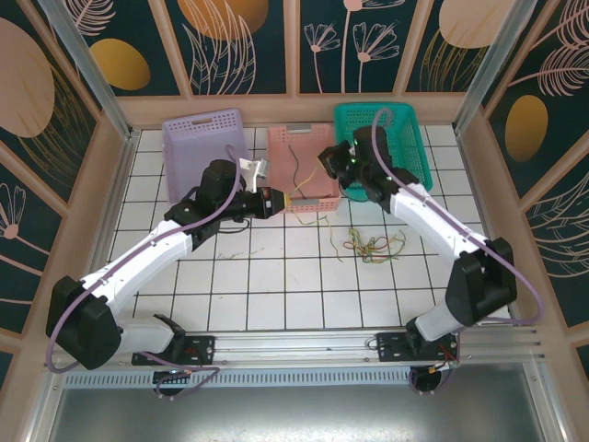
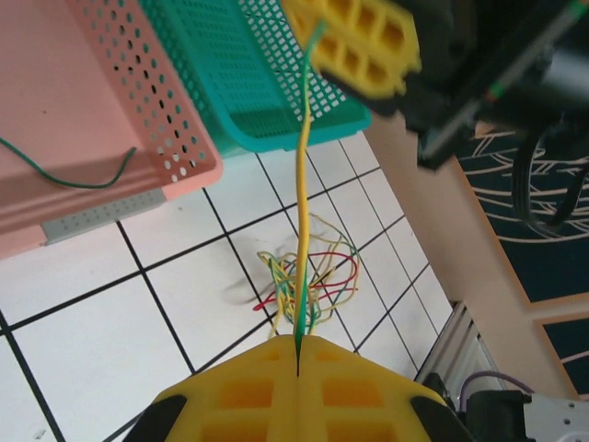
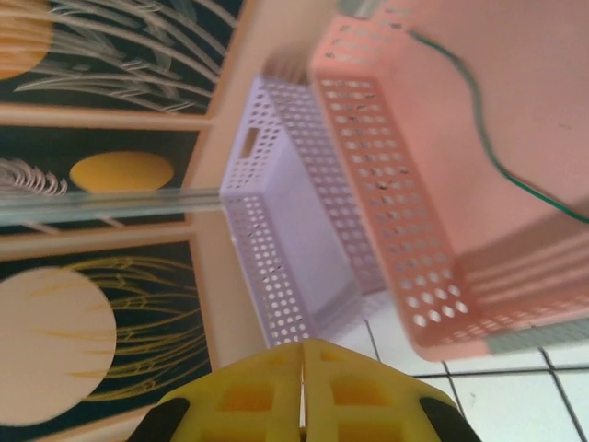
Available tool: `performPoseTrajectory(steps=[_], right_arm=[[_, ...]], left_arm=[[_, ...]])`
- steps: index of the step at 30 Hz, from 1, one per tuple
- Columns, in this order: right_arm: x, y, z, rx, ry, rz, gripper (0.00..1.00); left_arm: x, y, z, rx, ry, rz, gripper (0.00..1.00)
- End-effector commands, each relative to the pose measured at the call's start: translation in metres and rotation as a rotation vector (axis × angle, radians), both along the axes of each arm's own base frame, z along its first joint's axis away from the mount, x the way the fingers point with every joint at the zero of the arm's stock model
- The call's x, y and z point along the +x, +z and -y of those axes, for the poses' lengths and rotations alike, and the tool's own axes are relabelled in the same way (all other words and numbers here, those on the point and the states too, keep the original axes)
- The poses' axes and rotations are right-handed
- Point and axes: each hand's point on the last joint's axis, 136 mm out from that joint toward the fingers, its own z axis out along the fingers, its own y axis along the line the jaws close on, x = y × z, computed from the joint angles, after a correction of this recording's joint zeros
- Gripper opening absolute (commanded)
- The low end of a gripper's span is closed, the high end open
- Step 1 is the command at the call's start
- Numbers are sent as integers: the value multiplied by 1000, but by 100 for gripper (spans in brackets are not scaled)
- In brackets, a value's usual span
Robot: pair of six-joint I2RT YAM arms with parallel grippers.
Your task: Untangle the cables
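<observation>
Yellow cable [image 2: 301, 184] taut, long axis straight from left hand [image 2: 299, 364], pads clamped on near end, to right hand [image 2: 354, 46], closed on far end; other cables [image 1: 373, 244] heaped on desk [image 1: 276, 276] below, nearer right arm.

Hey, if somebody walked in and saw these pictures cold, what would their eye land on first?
Probably the yellow cable stretched straight between the two shut grippers, the left gripper and the right gripper, close to the pink basket. Next comes the loose tangle of coloured cables on the white tiled table, right of centre, and one green cable lying alone in the pink basket.
</observation>
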Motion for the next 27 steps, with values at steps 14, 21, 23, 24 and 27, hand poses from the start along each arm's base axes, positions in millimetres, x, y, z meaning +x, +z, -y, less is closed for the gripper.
performPoseTrajectory(steps=[14,21,23,24,27], right_arm=[[54,61,-69,25,286,153,0],[36,67,-82,14,441,173,4],[35,73,-66,-28,424,189,22],[34,77,-58,-44,410,201,29],[28,87,-22,-85,345,242,46]], left_arm=[[-45,-23,50,41,-199,-45,0],[-27,-1,41,33,-69,-23,0],[-15,15,30,10,15,-13,0],[-11,24,26,-6,44,-7,0],[0,43,11,-49,112,5,0]])
